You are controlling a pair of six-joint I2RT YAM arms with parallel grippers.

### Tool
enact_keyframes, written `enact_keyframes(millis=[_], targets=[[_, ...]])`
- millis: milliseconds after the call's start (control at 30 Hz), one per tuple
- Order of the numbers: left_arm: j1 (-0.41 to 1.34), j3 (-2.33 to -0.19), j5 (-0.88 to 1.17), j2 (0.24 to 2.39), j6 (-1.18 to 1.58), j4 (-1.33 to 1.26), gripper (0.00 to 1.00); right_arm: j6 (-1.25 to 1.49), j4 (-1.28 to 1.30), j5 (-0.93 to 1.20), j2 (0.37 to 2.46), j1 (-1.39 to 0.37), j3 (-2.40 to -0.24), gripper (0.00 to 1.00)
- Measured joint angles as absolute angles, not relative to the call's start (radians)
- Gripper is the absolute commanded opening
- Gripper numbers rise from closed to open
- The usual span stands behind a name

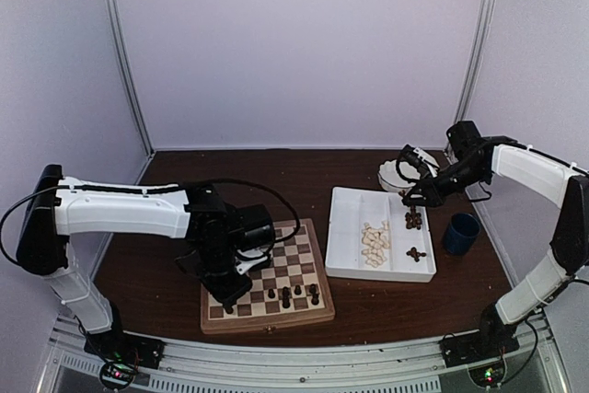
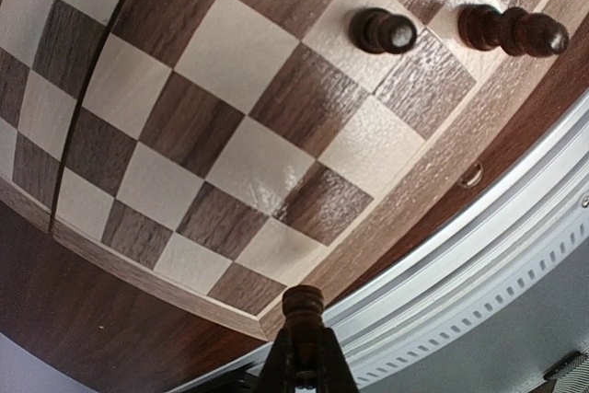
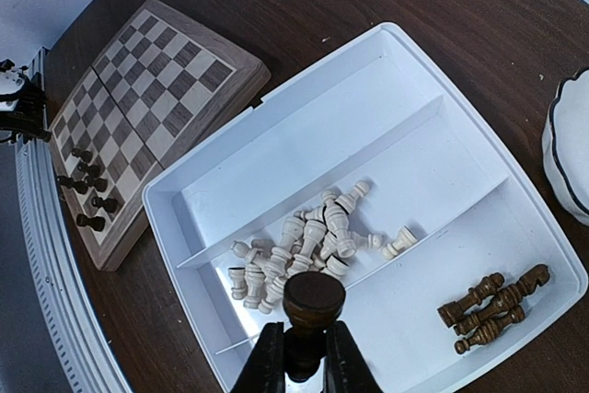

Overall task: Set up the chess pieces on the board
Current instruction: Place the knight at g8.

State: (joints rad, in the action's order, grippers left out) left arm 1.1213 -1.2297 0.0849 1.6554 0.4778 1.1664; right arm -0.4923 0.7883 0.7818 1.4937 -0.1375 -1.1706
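**Board** [image 1: 304, 255]: near left of the worktop [image 1: 276, 181]. A handful of standing dark pieces [image 1: 293, 295] line its near edge; the other squares are bare.
**Left claw** [image 2: 302, 347]: clenched on a dark piece [image 2: 303, 303], over the board's near-left corner.
**Right claw** [image 3: 304, 347]: clenched on a second dark piece [image 3: 313, 299], above the white tray [image 1: 354, 227].
**Tray**: cream pieces [image 1: 375, 244] heaped in the middle compartment, spare dark pieces [image 3: 492, 308] in the right-hand one.
**Progress**: judged early. Most of the dark set and all the cream set are still unplaced.
**Worktop**: dark brown wood grain, with a blue cup [image 1: 460, 233] and a white bowl [image 1: 396, 175] at the right.
**Room**: pale walls, metal posts.
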Motion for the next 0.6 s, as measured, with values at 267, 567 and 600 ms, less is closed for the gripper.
enact_keyframes(millis=[267, 567, 600], targets=[[1.121, -1.230, 0.083, 1.682, 0.482, 1.146, 0.00, -0.495, 0.788, 0.777, 1.494, -0.138, -1.167, 0.14], [1.121, -1.230, 0.082, 1.708, 0.482, 1.143, 0.00, -0.495, 0.788, 0.776, 1.494, -0.138, -1.166, 0.14], [1.121, -1.230, 0.081, 1.710, 0.482, 1.144, 0.00, -0.495, 0.788, 0.776, 1.494, -0.138, -1.166, 0.14]])
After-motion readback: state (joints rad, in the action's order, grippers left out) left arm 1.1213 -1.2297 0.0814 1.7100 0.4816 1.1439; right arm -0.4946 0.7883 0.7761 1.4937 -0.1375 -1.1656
